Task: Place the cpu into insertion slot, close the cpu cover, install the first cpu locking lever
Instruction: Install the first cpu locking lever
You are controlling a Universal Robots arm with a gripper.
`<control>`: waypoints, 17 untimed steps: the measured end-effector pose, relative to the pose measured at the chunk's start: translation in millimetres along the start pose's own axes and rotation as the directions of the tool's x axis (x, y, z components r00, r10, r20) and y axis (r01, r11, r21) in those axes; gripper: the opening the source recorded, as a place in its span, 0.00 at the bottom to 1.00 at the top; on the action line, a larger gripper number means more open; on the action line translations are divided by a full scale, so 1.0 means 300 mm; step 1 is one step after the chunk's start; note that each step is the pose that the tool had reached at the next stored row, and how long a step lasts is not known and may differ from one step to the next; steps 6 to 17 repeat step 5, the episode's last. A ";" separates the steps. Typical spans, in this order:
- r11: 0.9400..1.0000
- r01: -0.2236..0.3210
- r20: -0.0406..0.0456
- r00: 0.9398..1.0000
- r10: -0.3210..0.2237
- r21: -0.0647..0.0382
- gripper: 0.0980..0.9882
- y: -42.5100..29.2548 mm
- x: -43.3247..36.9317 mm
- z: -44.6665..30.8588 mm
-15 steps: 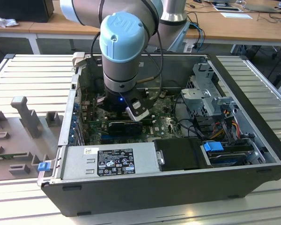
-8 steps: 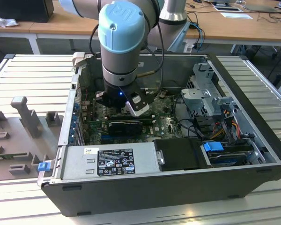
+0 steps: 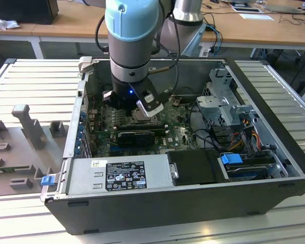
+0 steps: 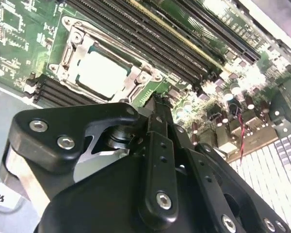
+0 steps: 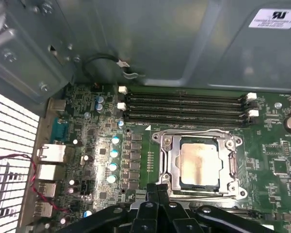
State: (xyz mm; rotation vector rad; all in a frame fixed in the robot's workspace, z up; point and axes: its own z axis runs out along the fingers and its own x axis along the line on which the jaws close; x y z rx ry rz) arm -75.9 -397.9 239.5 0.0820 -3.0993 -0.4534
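The cpu (image 5: 200,162) is seen seated flat in the insertion slot (image 5: 170,164), its pale metal face framed by the cpu cover (image 5: 231,160), which is lowered flat around it. In the second wrist view the same chip (image 4: 103,74) is shown inside the silver frame (image 4: 69,57) on the green motherboard (image 4: 19,29). The gripper (image 5: 157,190) is held just beside the socket's edge, at about six o'clock of the chip in the first wrist view, with its fingers pressed together and nothing pinched between them. In the second wrist view the closed fingertips (image 4: 157,109) are seen near the socket's corner, at roughly four o'clock of the chip; contact with the board cannot be told. The long black memory slots (image 5: 184,106) are found at twelve o'clock of the socket. In the exterior view the arm (image 3: 132,46) is lowered into the open computer case (image 3: 193,195), and the gripper (image 3: 145,113) is placed over the socket area.
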 end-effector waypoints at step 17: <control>1.000 0.000 0.000 1.000 0.000 0.000 0.01 0.000 0.000 0.000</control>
